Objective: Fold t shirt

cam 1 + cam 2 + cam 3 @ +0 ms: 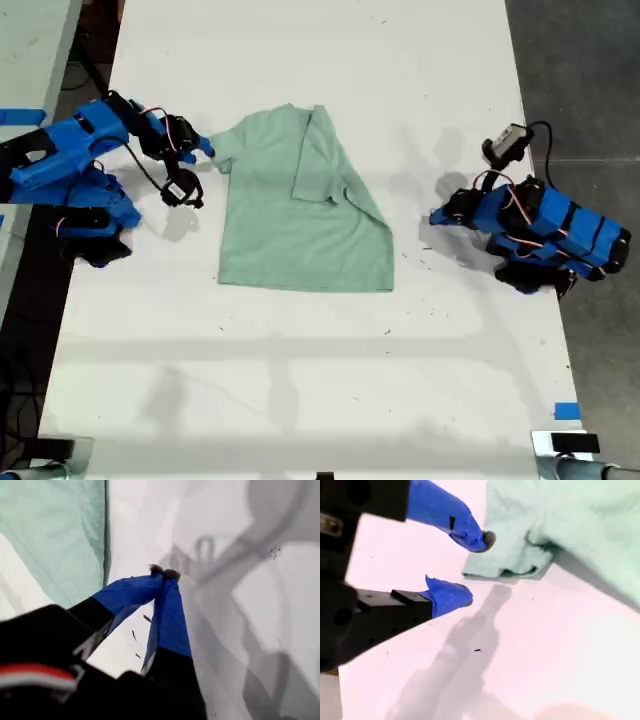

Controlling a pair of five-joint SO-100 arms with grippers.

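1. The t shirt (300, 215) lies mid-table (300, 400), between the two arms. One side is already folded over the body: a sleeve flap sits on top, and the edge on the exterior view's right runs diagonally. The other sleeve still sticks out toward the exterior view's left.
2. My second gripper (470, 567) is at the exterior view's left (195, 165), jaws parted, nothing held. The upper fingertip (480, 539) is right at the sleeve (505, 562); the lower one is over bare table just beside the sleeve hem.
3. My first gripper (164, 572) is at the exterior view's right (437, 216), clear of the cloth. Its jaws are pressed together on nothing, with the shirt edge (106, 540) off to one side.
4. Step in hand, as I read it: pinch the sticking-out sleeve with my second gripper, then fold that side inward.
5. To do it well:
   - Slide the lower finger under the hem before clamping, or it only pushes the cloth.
   - Grab both sleeve layers, at the hem.
   - Lift just enough to clear the table, then carry it across toward the folded flap.
   - Lay it flat and release low to avoid bunching.
6. Risk: dragging shifts the whole shirt and undoes the existing fold. Keep my first gripper out of the way, or use it to pin the far edge.
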